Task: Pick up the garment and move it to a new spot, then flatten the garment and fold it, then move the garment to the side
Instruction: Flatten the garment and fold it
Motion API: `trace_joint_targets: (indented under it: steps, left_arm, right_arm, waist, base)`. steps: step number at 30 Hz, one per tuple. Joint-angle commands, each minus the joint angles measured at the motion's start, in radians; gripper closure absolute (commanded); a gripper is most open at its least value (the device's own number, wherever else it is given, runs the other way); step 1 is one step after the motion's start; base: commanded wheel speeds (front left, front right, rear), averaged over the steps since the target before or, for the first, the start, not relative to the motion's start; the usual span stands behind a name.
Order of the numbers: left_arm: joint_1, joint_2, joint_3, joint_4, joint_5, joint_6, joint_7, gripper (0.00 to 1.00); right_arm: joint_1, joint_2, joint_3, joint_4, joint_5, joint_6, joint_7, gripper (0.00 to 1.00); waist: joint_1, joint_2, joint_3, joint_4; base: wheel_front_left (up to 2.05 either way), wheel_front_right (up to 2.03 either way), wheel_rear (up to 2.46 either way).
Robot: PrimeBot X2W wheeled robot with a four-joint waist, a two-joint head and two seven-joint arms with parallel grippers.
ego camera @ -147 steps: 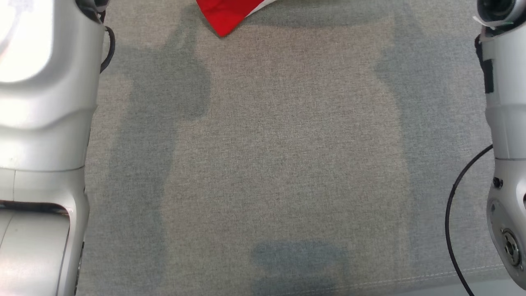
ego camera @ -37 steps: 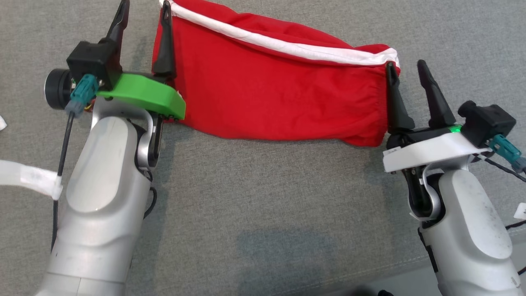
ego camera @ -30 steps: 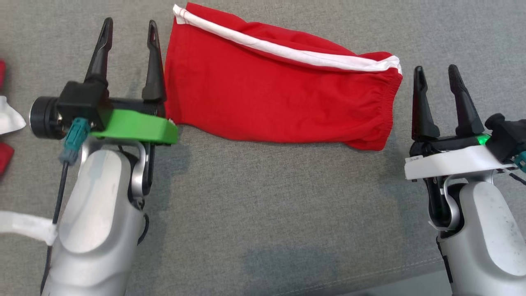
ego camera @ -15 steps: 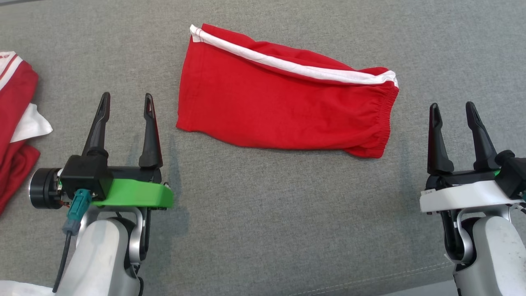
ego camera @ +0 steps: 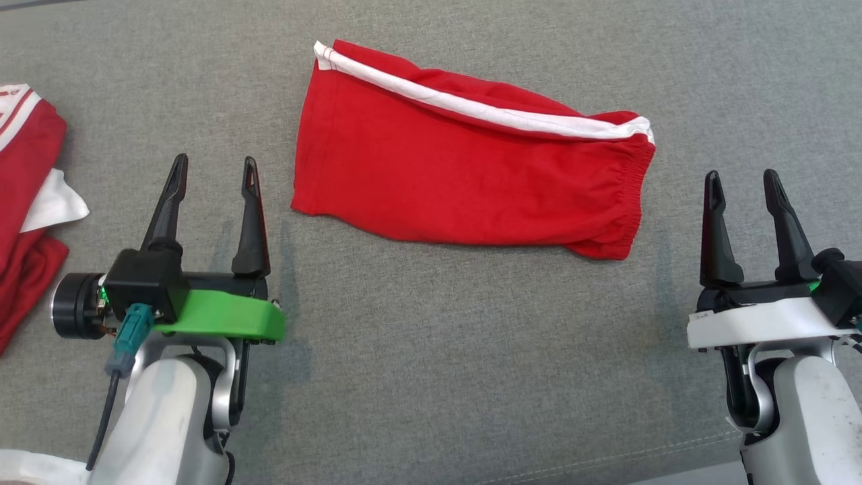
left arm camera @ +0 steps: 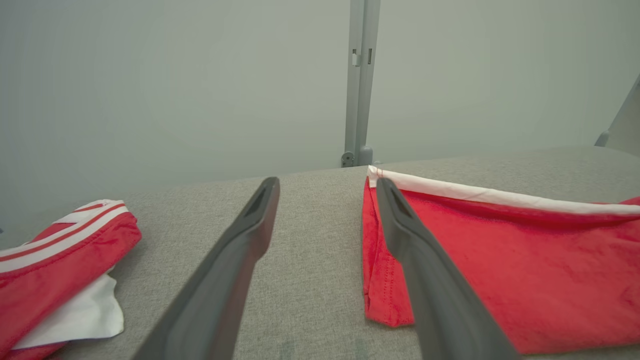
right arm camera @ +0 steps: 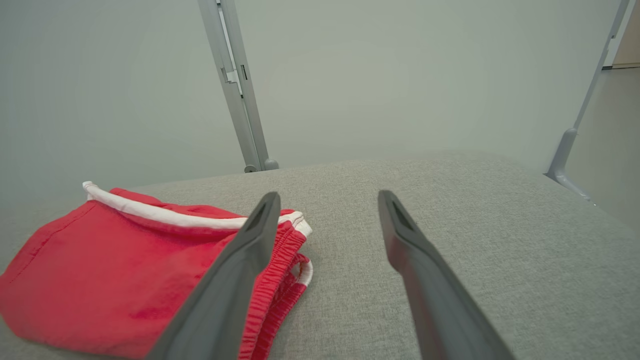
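Observation:
A red garment (ego camera: 465, 168) with a white stripe along its far edge lies folded flat on the grey cloth surface (ego camera: 431, 350). It shows in the left wrist view as the garment (left arm camera: 500, 270) and in the right wrist view as the garment (right arm camera: 130, 260). My left gripper (ego camera: 215, 176) stands open, empty, left of and nearer than the garment's hem end. My right gripper (ego camera: 741, 187) is open and empty too, just right of the elastic waistband end. Neither touches the cloth.
A second red and white garment (ego camera: 27, 202) lies crumpled at the left edge, seen also as the second garment (left arm camera: 60, 270). Grey metal posts (left arm camera: 361, 80) stand before a pale wall behind the surface. The surface's front seam (ego camera: 606, 458) runs close below.
Both grippers have drawn back from the garment's two ends toward the near side, empty. The head view has also shifted, bringing the second garment into view at left.

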Motion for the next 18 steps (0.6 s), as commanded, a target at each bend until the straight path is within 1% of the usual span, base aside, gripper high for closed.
trace_joint_targets:
  steps: [1,5,9,14,18]
  left_arm:
    - [-0.023,0.006,-0.004,-0.002,-0.002,-0.004,0.0,0.0]
    - [-0.091,-0.004,-0.02,-0.002,-0.011,-0.029,0.014,0.0]
    - [-0.194,-0.014,-0.052,0.048,-0.028,-0.081,0.066,0.0]
    - [-0.294,-0.022,-0.079,0.207,-0.079,-0.157,0.161,0.0]
    - [-0.34,-0.027,-0.069,0.347,-0.134,-0.188,0.227,0.0]
  right_arm:
    - [0.001,0.0,0.0,-0.003,0.002,-0.001,-0.005,0.0]
    - [-0.01,0.002,0.003,-0.008,0.011,-0.001,-0.005,0.0]
    - [-0.026,0.007,0.017,-0.007,0.019,-0.001,-0.005,0.0]
    - [-0.041,0.014,0.031,0.007,0.032,-0.001,-0.005,0.0]
    - [-0.04,0.018,0.036,0.014,0.045,-0.001,-0.005,0.0]
  waist:
    - [0.0,0.0,0.002,0.001]
    - [0.0,0.0,0.016,0.0]
    - [0.0,0.0,0.041,-0.018]
    - [0.0,0.0,0.066,-0.056]
    - [0.0,0.0,0.078,-0.081]
  base:
    - [0.0,0.0,0.0]
    - [0.0,0.0,0.0]
    - [0.0,0.0,0.0]
    - [0.0,0.0,0.0]
    - [0.0,0.0,0.0]
